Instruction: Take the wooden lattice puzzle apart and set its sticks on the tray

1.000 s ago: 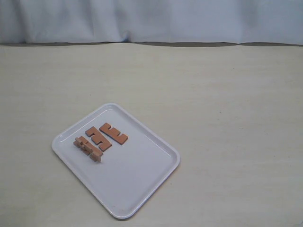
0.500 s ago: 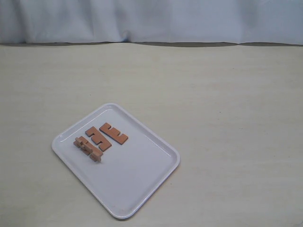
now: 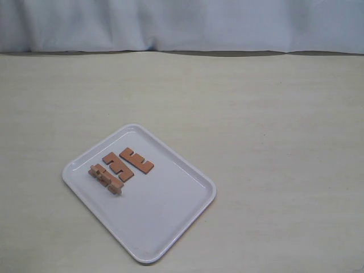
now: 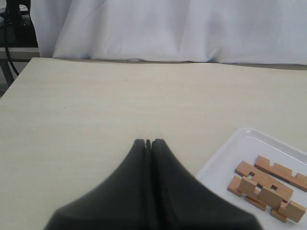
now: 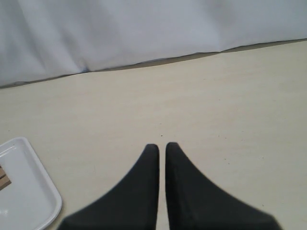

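In the exterior view, the tray (image 3: 165,227) sits in the lower left of the frame, turned at an angle on the pale table (image 3: 273,142). A white cloth (image 3: 182,23) hangs across the top of the frame behind the table.

All the wood lies in the upper left part of the tray. 2 sticks lie flat there, side by side: the first stick (image 3: 136,160) nearer the middle of the frame, and the second stick (image 3: 118,166) just beside it to the left. We cannot tell whether they touch. Just below and left of them are 2 more loose sticks, one lying flat and one standing on edge on or against it, close to the tray's left rim.

In the left wrist view, the left gripper (image 4: 147,142) fills the bottom centre of the frame above bare table. Its 2 dark fingers are pressed together with only a thin seam between them, and they hold nothing. The tray corner with the wood shows at the lower right.

In the right wrist view, the right gripper (image 5: 162,145) is at the bottom centre. Its fingers are drawn almost together, with a narrow slit of table showing between the tips, and they are empty. A corner of the tray shows at the lower left edge.
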